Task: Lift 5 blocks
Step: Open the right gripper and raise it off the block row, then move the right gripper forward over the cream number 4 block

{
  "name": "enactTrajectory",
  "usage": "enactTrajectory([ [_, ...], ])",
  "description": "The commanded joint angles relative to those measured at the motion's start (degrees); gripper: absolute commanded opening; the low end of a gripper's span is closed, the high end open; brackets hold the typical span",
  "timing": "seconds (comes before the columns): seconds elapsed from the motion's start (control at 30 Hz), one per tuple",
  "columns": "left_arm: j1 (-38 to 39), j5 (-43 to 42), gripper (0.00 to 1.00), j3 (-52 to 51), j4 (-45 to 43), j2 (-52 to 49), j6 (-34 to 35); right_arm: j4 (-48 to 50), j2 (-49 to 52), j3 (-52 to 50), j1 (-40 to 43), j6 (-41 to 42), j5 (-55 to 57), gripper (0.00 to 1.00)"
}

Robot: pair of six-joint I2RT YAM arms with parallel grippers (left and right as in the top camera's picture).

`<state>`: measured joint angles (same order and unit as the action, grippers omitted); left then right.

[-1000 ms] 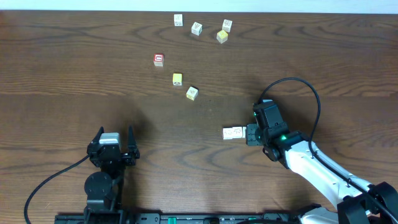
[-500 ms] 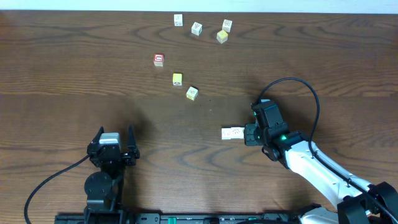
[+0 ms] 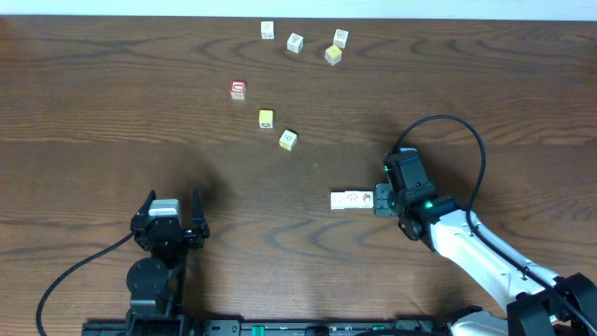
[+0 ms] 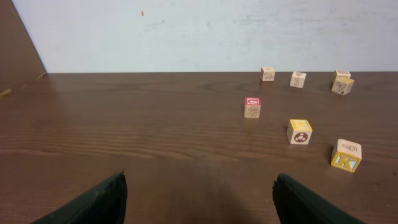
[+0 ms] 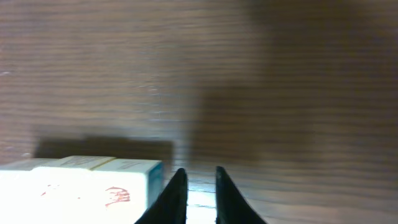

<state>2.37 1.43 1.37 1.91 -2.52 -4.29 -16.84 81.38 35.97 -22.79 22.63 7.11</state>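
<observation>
Wooden blocks (image 3: 295,42) are lying scattered on the dark desk (image 3: 93,112). Four are sitting in a loose cluster at the far edge, and two yellow-faced ones (image 3: 266,118) are sitting nearer the middle, well apart from both grippers. Just beyond those, to the left, a red-faced cube (image 3: 238,89) is sitting. Three white blocks (image 3: 348,199) are lying side by side, touching each other, flat on the desk just in front of the right gripper (image 3: 376,200). It is pointing at them with its fingers (image 5: 176,193) nearly pressed together, a thin gap showing, pinching nothing. Whether the fingertips are touching them I cannot tell. On the other side the left gripper (image 4: 199,180) is hanging high over bare desk, spread wide and holding nothing
</observation>
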Motion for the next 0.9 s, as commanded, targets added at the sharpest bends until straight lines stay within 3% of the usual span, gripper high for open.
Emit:
enactTrajectory([
  [0.0,0.2,0.7,0.75,-1.1,2.1,0.1,0.5,-1.2,0.2,2.5,1.6,0.7,2.1,0.09],
  [0.13,0.2,0.7,0.75,-1.1,2.1,0.1,0.5,-1.8,0.0,6.7,1.7,-4.4,-1.3,0.24],
  [0.23,0.2,0.7,0.76,-1.1,2.1,0.1,0.5,-3.0,0.0,12.5,1.7,-11.6,-7.4,0.5],
  [0.4,0.2,0.7,0.75,-1.1,2.1,0.1,0.5,-2.9,1.4,20.2,1.7,-14.2,-7.2,0.61],
  [0.6,0.2,0.7,0.75,-1.1,2.1,0.1,0.5,-2.4,9.8,28.7,1.4,-17.7,-14.1,0.75],
  [0.87,0.2,0.7,0.75,-1.1,2.1,0.1,0.5,-5.5,23.1,41.8,-3.2,-21.0,-15.3,0.81],
])
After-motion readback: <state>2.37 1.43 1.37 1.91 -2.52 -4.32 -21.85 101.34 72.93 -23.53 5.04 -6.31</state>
